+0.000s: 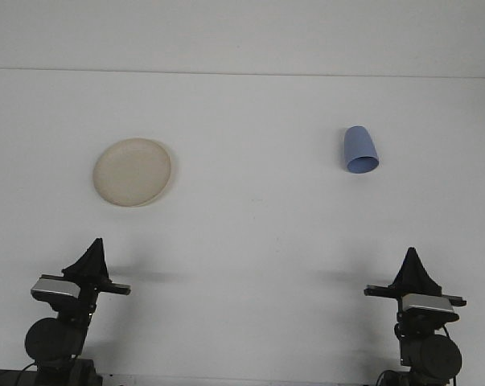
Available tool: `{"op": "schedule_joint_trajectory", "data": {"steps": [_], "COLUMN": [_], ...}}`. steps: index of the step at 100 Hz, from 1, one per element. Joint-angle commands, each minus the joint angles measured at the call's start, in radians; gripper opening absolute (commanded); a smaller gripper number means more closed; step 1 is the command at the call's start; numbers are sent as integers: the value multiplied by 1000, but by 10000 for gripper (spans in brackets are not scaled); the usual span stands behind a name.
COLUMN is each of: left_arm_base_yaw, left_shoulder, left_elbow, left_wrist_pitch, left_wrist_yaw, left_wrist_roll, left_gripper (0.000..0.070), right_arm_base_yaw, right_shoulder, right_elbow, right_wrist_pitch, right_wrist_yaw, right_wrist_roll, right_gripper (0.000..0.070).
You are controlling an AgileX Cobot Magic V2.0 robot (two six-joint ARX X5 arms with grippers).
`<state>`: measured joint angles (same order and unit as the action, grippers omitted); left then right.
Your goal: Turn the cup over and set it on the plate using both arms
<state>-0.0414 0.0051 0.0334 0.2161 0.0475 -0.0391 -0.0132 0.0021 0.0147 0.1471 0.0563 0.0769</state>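
A blue cup (359, 150) lies on its side on the white table at the right, its open mouth toward me. A beige round plate (133, 171) rests flat at the left. My left gripper (91, 251) sits low near the front edge, well below the plate, tips together in a point. My right gripper (410, 257) sits low at the front right, well below the cup and slightly right of it, tips also together. Neither holds anything.
The white table (250, 233) ends at a far edge (242, 72) against a pale wall. Only the plate and cup stand on it.
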Motion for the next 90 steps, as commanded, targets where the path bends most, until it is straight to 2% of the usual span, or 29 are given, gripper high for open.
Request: {"op": "schedule_joint_trajectory", "data": {"steps": [1, 25, 40, 58, 90], "left_arm_base_yaw": [2, 2, 2, 2, 2], "left_shoulder": [-2, -2, -2, -2, -2], "left_elbow": [-19, -19, -19, -19, -19], "left_wrist_pitch": [10, 10, 10, 10, 10], "left_wrist_yaw": [-3, -3, -3, -3, -3], "left_wrist_roll": [8, 8, 8, 8, 8], "left_gripper": [11, 12, 11, 12, 12], "right_arm_base_yaw": [1, 1, 1, 1, 1], "right_shoulder": [-1, -1, 2, 87, 399], "right_elbow": [-2, 6, 82, 271, 695], "right_wrist_pitch": [10, 6, -76, -293, -671], "right_wrist_yaw": [0, -13, -32, -31, -31], "right_wrist_roll": [2, 2, 2, 2, 2], "right_gripper": [3, 3, 4, 4, 4]}}
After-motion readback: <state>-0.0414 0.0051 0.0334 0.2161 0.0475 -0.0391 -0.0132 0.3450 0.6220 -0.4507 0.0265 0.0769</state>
